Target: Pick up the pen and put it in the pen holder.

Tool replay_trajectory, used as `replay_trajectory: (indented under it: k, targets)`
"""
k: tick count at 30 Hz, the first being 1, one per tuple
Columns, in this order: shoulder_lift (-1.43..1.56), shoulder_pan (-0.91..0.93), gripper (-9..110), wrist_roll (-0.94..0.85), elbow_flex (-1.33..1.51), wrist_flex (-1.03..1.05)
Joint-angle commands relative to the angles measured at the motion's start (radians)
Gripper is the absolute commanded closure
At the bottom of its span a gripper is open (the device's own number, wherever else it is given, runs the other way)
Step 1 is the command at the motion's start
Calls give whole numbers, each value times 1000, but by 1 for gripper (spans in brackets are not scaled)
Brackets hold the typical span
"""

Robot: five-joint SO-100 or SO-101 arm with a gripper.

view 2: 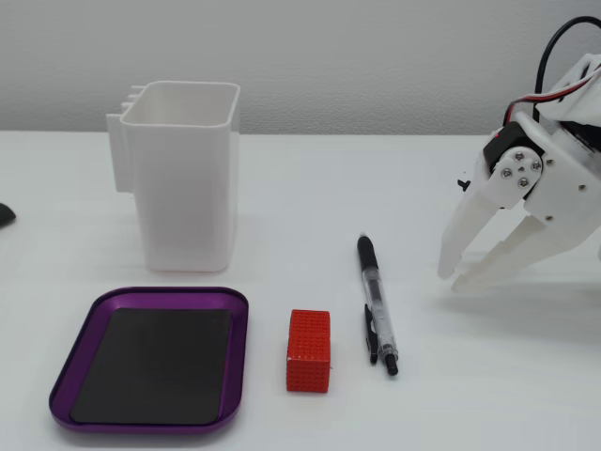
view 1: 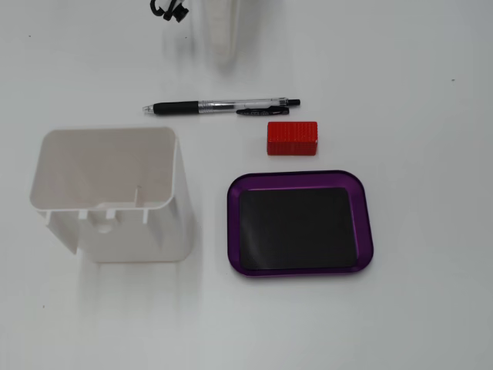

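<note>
Pen [view 2: 376, 303] flat on the table, untouched, grip end toward the back in a fixed view. Gripper [view 2: 458, 275] sits at the pen's 3 o'clock there, tips down near the table, fingers nearly closed, nothing between them. Pen holder [view 2: 183, 174] upright at the pen's 10 o'clock. Red block [view 2: 309, 349] just beside the pen at 8 o'clock, purple tray [view 2: 150, 355] beyond it

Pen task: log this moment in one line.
gripper: nearly closed, empty, right of pen | pen: flat on table | holder: upright, empty | phase: pre-grasp
</note>
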Motion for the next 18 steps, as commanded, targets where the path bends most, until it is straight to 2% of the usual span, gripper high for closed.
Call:
replay_trajectory:
  k: [1,13,18]
  targets:
    - [103,3,102,-2,8,-17]
    - [81,-8,102,-5,-135,-18]
    - [-117,-8,101,-83,-236,-74]
